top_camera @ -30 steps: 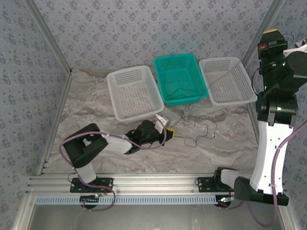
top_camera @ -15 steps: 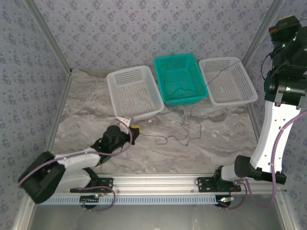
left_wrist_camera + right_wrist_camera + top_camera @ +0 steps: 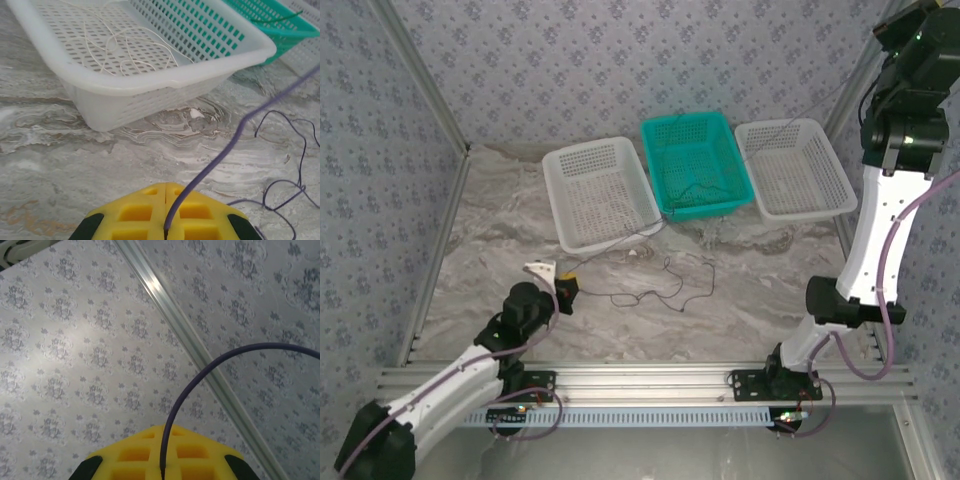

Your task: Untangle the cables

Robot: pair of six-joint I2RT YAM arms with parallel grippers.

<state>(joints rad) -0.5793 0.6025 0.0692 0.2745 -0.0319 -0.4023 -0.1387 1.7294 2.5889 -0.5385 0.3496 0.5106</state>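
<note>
Table [image 3: 500, 220] carried 3 baskets in a row along its far side: left white basket [image 3: 610, 232], teal basket [image 3: 705, 208], right white basket [image 3: 800, 210]. Right arm [image 3: 880, 230] was reared up high by the right wall; left arm [image 3: 450, 375] lay low over the near-left of the table. Dark cable [image 3: 640, 297] was the job: slack loops on the marble in front of the teal basket, plus 1 taut run from the low arm past the left white basket's corner and up over the right white basket toward the raised arm. Whitish cable [image 3: 125, 50] sat coiled inside the left white basket and green cable [image 3: 287, 16] in the teal basket, so those 2 looked sorted. Left gripper [image 3: 166, 205] was clamped on the dark cable, yellow pads together with the strand coming out of the seam. Right gripper [image 3: 162, 450] was pinched tight on what looked like the same strand, wallpaper behind it. Handling guess: near weightless, fully limp, thin enough to slip through pads or snag in basket holes; hard pulls could tighten a knot. Best hold: near an end, strand square across the pads, gentle tension.
</note>
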